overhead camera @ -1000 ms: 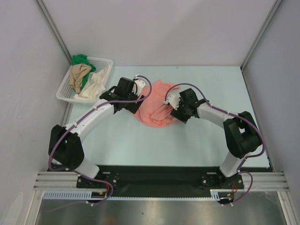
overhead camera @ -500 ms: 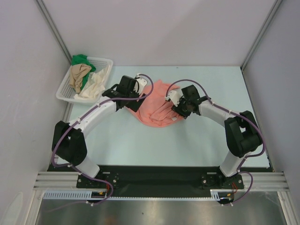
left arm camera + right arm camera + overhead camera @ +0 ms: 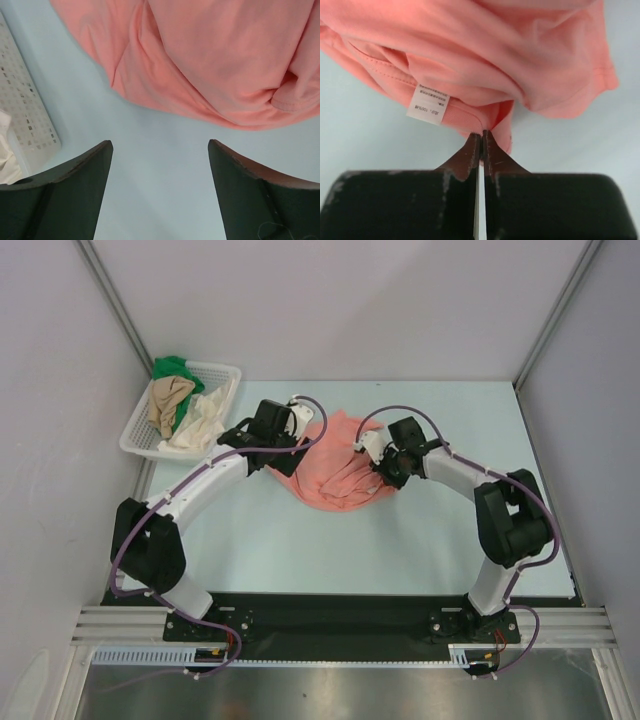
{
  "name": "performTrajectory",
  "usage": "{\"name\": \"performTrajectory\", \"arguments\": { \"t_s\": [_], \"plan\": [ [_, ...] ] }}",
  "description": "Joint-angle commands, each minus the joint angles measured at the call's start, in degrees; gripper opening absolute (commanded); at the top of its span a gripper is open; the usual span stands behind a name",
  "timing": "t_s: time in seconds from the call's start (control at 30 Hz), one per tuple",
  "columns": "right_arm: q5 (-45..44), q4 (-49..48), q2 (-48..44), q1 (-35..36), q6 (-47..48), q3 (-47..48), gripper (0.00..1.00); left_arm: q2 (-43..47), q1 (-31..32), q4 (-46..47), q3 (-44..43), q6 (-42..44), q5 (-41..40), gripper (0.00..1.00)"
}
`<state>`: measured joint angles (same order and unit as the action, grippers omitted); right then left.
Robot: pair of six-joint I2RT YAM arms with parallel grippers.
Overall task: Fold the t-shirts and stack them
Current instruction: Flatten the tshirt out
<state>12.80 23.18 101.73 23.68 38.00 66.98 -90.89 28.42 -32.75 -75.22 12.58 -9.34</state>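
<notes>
A salmon-pink t-shirt (image 3: 335,465) lies crumpled in the middle of the pale table, between the two arms. My right gripper (image 3: 481,134) is shut on a fold of its edge, close to the white label (image 3: 427,104). In the top view that gripper (image 3: 376,465) sits at the shirt's right side. My left gripper (image 3: 159,145) stands open over bare table, just short of the shirt's (image 3: 210,65) near edge, with nothing between its fingers. In the top view it (image 3: 295,435) is at the shirt's left side. Green, tan and cream t-shirts (image 3: 185,405) lie bunched in the basket.
The white lattice basket (image 3: 135,440) sits at the table's back left corner; its wall (image 3: 25,112) shows left of my left gripper. Grey walls enclose the table on three sides.
My right gripper closed from open onto the shirt's edge and stayed nearly in place. The left arm shifted a little toward the shirt, staying open.
</notes>
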Motion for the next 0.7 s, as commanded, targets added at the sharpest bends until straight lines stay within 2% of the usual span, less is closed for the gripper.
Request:
{"name": "performTrajectory", "arguments": {
  "t_s": [0.0, 0.13, 0.17, 0.3, 0.5, 0.67],
  "plan": [
    [0.82, 2.65, -1.88, -1.0, 0.24, 5.78, 0.0, 0.36, -0.39, 0.76, -1.77, 1.3, -1.64, 0.82],
    [3.45, 10.38, -8.12, -3.2, -5.46, 17.8, 0.0, 1.33, -0.48, 4.27, -0.28, 2.88, -5.94, 0.79],
    [5.12, 11.35, -8.91, -3.99, -7.13, 23.84, 0.0, 1.59, -0.48, 5.15, 0.07, 3.41, -7.86, 0.79],
    [6.1, 12.24, -11.47, -7.94, -16.1, 36.07, 0.0, 2.21, -0.48, 7.79, 0.86, 6.48, -10.87, 0.77],
    [4.43, 9.35, -14.28, -8.66, -21.47, 45.68, 0.0, 5.01, -0.48, 9.81, 4.02, 9.91, -10.62, 0.74],
    [0.14, 7.23, -16.39, -3.83, -21.3, 50.96, 0.0, 9.85, 0.57, 12.18, 9.81, 12.29, -5.7, 0.73]
  ]
}}
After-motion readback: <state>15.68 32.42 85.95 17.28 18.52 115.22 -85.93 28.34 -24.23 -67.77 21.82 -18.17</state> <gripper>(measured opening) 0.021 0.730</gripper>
